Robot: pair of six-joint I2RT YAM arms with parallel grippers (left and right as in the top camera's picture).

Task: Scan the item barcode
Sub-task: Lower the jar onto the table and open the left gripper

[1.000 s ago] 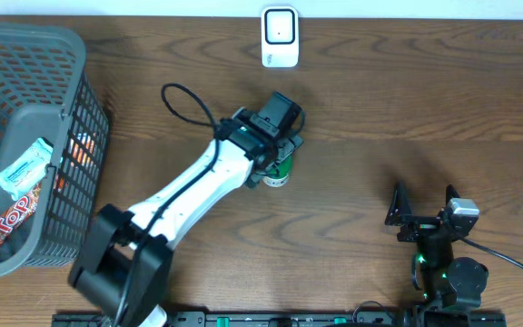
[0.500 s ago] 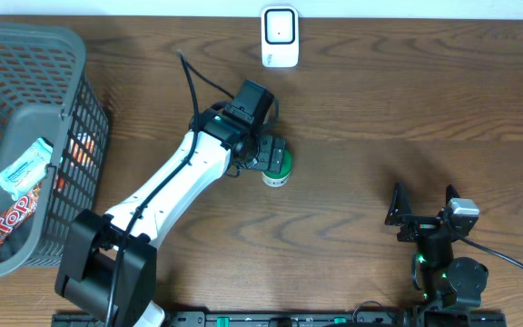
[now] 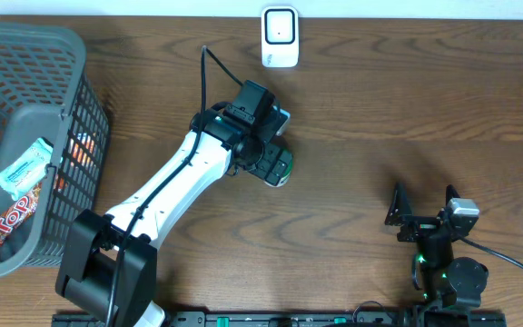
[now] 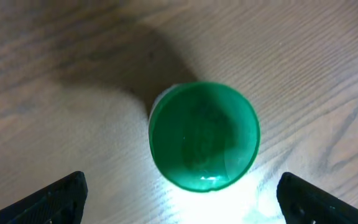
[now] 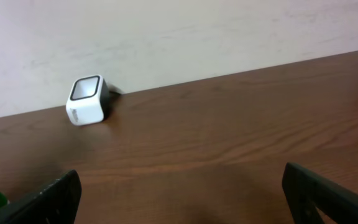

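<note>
The left arm (image 3: 175, 191) reaches diagonally across the desk (image 3: 379, 100), its wrist pointing down at the green-capped bottle (image 4: 204, 135) mid-desk, jaws spread wide and gripping nothing, while the right arm (image 3: 443, 250) sits folded, jaws likewise wide and empty.

It resembles a shop checkout: a white barcode scanner (image 3: 280, 36) and a grey basket (image 3: 87, 109) of packaged snacks (image 3: 24, 168) sit on a wooden worktop (image 3: 407, 109).
</note>
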